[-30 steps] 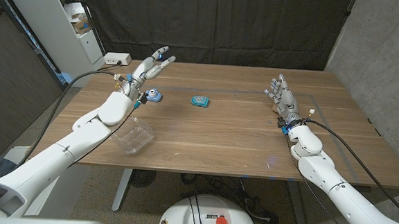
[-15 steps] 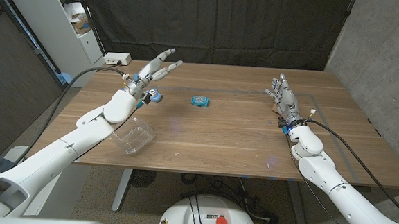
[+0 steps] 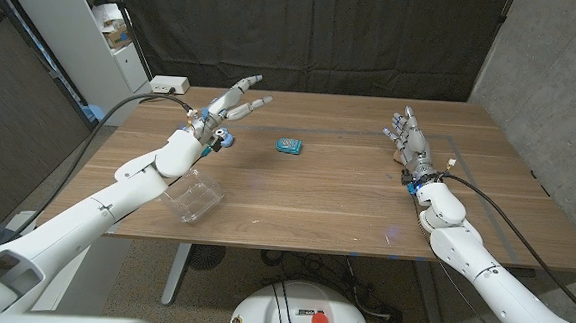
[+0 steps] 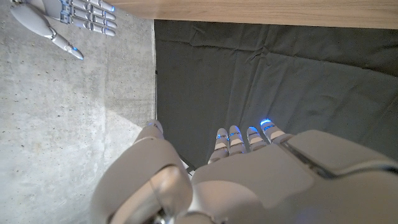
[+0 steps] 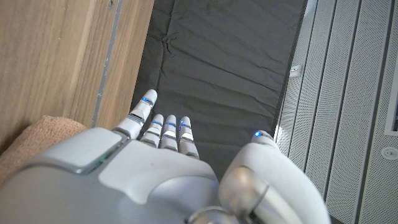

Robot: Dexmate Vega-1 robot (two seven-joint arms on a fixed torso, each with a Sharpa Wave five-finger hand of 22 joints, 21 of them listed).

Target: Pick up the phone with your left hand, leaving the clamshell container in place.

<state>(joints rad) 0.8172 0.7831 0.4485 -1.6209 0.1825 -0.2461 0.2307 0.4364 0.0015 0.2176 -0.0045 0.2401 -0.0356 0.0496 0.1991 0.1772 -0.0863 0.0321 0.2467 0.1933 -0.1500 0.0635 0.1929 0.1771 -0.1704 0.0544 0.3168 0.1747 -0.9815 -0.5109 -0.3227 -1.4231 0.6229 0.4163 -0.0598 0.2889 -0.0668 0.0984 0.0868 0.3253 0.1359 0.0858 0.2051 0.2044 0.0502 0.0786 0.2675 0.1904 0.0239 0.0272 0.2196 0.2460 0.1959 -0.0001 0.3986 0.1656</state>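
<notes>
Phone [image 3: 290, 145], small and teal-blue, lies flat on the wooden table [image 3: 346, 200] in the head view, toward the far side and a little left of the middle. Left hand [image 3: 224, 109] is raised above the table's far left part, near the phone but apart from it, fingers spread and pointing toward the far edge, holding nothing. Clear clamshell container [image 3: 193, 196] sits near the table's front left edge, beside the left forearm. Right hand [image 3: 408, 139] is over the right part of the table, well apart from the phone, fingers straight, close together and empty. A white power strip [image 3: 170, 83] lies at the far left corner.

From the left wrist, the left hand [image 4: 249, 174] shows its palm, fingers extended toward a dark curtain [image 4: 280, 87]; the right hand [image 4: 68, 15] appears against a grey wall.

From the right wrist, the right hand [image 5: 168, 168] shows its palm, fingers straight beside the table's wood [image 5: 56, 56].
</notes>
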